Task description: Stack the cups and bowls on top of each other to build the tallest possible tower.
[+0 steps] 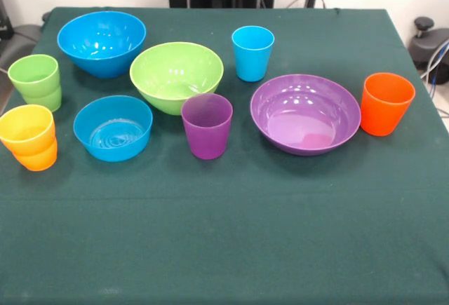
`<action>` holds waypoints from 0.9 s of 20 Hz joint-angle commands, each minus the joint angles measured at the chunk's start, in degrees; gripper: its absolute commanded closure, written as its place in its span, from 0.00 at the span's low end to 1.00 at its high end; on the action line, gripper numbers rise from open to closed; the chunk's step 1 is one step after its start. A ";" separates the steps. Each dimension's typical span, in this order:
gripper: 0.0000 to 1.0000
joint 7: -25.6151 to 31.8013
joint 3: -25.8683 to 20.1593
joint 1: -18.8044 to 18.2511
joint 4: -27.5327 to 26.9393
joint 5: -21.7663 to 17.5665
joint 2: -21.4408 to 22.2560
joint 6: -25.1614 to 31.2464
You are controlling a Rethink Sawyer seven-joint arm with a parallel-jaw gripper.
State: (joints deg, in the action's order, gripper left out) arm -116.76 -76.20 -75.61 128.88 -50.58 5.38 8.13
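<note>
Four bowls (176, 76) upright and unstacked on the table, cups (207, 125) scattered between — green and yellow-orange ones at left

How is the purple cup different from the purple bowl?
The purple cup is narrow and tall; the purple bowl is wide and shallow. The cup looks matte and darker, while the bowl is glossy with bright reflections. The cup stands left of the bowl. Both are purple, upright and empty.

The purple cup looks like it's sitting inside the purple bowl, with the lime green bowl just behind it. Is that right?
Not quite. The purple cup stands on the table cloth beside the purple bowl, not inside it; that bowl is empty. The lime green bowl is just behind the cup, as you said. The front view shows this.
</note>
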 commanded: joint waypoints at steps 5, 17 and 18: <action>1.00 21.92 5.83 -1.36 -8.47 -6.31 -14.21 9.99; 1.00 52.20 11.27 -8.71 -18.56 -1.49 -34.82 19.79; 1.00 56.31 12.40 -9.92 -20.28 -0.35 -37.50 21.27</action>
State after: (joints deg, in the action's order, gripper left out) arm -97.56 -72.09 -82.66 122.84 -52.09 -15.31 17.80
